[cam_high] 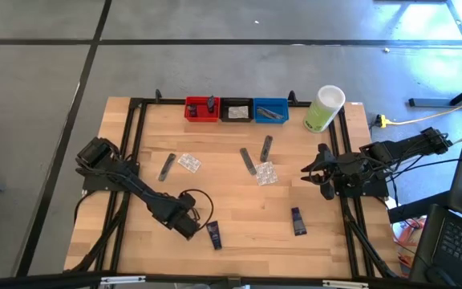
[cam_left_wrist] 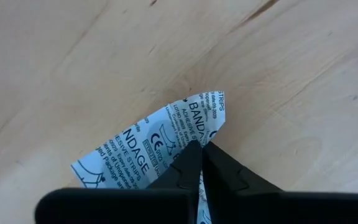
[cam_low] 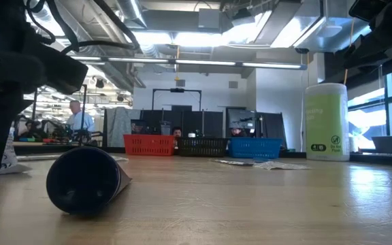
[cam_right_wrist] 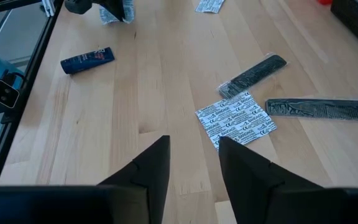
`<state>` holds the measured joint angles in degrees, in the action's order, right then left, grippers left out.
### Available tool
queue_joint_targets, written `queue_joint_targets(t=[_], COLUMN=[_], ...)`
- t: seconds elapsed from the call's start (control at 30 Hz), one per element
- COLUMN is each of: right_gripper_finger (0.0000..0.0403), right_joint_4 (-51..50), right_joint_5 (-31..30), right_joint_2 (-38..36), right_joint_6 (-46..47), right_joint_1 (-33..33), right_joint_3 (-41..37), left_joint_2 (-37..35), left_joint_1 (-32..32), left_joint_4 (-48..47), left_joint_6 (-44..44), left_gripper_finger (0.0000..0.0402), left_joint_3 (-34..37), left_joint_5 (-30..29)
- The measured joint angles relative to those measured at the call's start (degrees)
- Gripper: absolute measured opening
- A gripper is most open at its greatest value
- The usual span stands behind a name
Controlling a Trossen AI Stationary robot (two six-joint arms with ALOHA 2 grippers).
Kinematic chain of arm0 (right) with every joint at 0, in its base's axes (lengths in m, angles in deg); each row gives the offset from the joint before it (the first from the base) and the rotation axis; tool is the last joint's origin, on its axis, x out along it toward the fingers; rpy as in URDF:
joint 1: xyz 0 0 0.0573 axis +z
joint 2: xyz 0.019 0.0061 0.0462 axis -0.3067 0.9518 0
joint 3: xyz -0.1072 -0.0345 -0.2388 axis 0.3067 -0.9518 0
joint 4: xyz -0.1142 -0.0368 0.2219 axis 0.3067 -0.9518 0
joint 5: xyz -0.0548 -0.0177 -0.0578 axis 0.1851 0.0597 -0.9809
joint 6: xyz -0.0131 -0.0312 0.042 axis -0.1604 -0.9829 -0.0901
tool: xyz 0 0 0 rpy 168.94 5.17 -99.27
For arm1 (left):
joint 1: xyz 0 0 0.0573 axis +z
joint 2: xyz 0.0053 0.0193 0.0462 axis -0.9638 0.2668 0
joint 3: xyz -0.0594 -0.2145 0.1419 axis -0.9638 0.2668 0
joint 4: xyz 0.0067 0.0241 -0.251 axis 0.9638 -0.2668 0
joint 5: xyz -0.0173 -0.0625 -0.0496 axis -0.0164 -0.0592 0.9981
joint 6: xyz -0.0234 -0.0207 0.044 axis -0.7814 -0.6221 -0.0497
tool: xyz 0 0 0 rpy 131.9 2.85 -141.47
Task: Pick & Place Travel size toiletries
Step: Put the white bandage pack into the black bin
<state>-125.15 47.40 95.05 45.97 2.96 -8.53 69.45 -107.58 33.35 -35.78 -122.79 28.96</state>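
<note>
Table [cam_high: 239, 233] of pale wood carries everything; along its far edge stand a tall green container [cam_high: 323, 108] and red [cam_high: 201, 109], black [cam_high: 237, 110] and blue bins [cam_high: 270, 110]. Near the front, the left gripper [cam_left_wrist: 201, 152] is pinched on a bandage packet [cam_left_wrist: 160, 146]. By the right edge, the right gripper [cam_right_wrist: 194, 165] hangs with fingers parted, holding nothing, to the right of another bandage packet [cam_right_wrist: 236, 119]

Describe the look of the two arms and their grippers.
Both arms are dark, jointed, with black cables looping alongside. The left gripper has two black wedge-shaped fingers with stepped inner edges. The right gripper has two broad, black, angular fingers on a flat black base.
</note>
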Motion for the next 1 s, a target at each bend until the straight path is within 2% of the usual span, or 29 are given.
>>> queue_joint_targets(t=[0.37, 0.6, 0.8, 1.0], right_gripper_finger=[0.0123, 0.0113, 0.0106, 0.0099], right_joint_4=[0.0, 0.0, 0.0, 0.0], right_joint_5=[0.0, 0.0, 0.0, -0.1], right_joint_2=[0.0, 0.0, 0.0, 0.0], right_joint_6=[0.0, 0.0, 0.0, 0.0], right_joint_1=[0.0, 0.0, 0.0, 0.0], right_joint_3=[0.0, 0.0, 0.0, 0.0], left_joint_2=[-2.6, -2.7, -2.7, -2.8], left_joint_1=[-1.4, -1.1, 0.5, 3.1], left_joint_4=[0.0, 3.7, 17.0, 35.9], left_joint_6=[5.6, 13.2, 28.9, 50.2], left_gripper_finger=[0.0003, 0.0002, 0.0002, 0.0002], left_joint_3=[-4.3, -7.7, -8.9, -8.9], left_joint_5=[-7.1, -13.0, -16.5, -12.7])
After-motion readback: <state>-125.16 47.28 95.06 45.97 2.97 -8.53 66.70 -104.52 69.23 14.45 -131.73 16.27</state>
